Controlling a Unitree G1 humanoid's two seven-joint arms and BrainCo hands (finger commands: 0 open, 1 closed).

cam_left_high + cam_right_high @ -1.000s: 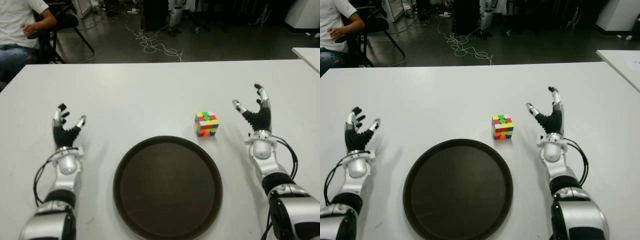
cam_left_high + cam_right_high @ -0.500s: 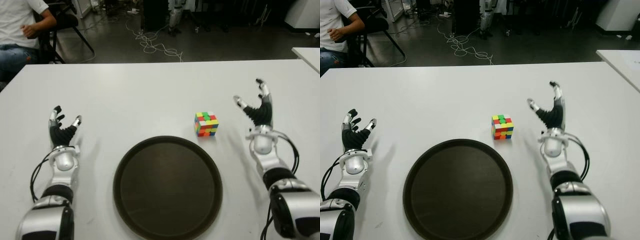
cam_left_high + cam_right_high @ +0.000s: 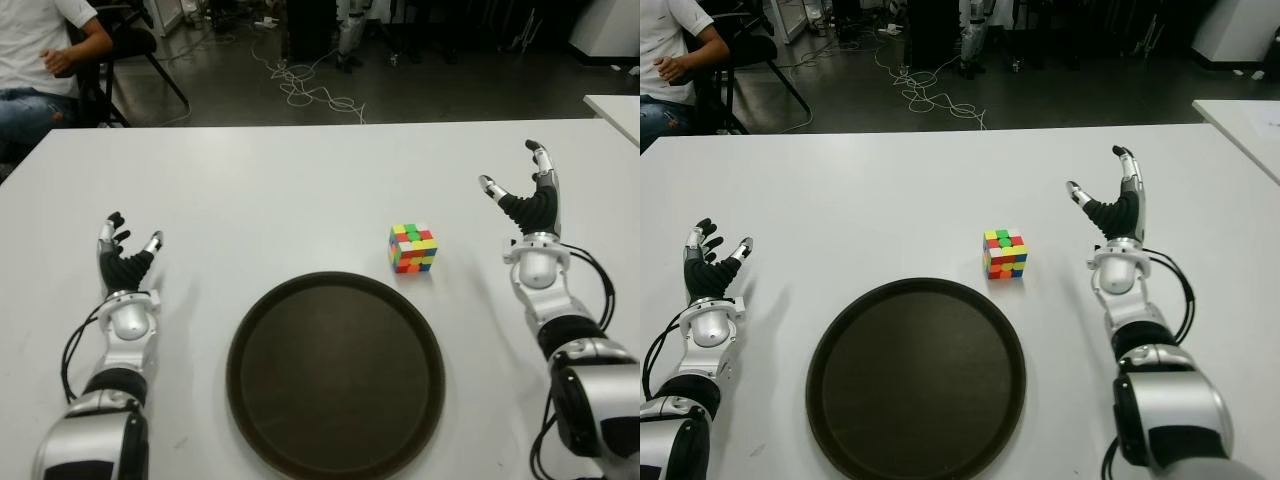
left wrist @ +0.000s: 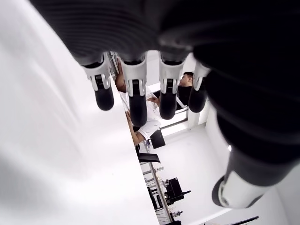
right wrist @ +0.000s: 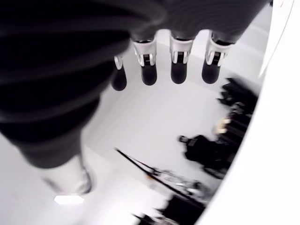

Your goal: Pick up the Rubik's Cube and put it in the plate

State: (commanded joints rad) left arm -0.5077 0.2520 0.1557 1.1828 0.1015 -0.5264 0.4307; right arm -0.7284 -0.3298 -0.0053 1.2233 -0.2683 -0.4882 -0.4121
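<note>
The cube [image 3: 413, 247] is seen on the desk [image 3: 300, 190], at one o'clock from the plate [image 3: 335, 373]. Both the right hand [image 3: 527, 205] and left hand [image 3: 124, 262] are spread, nothing held.

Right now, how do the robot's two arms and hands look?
Both match. The left hand and right hand have black ribbed palms and black fingers with silver segments and dark tips. Each wrist is a rounded silver-white joint. The forearms are glossy silver with black bands, and thin black cables loop beside each one.
</note>
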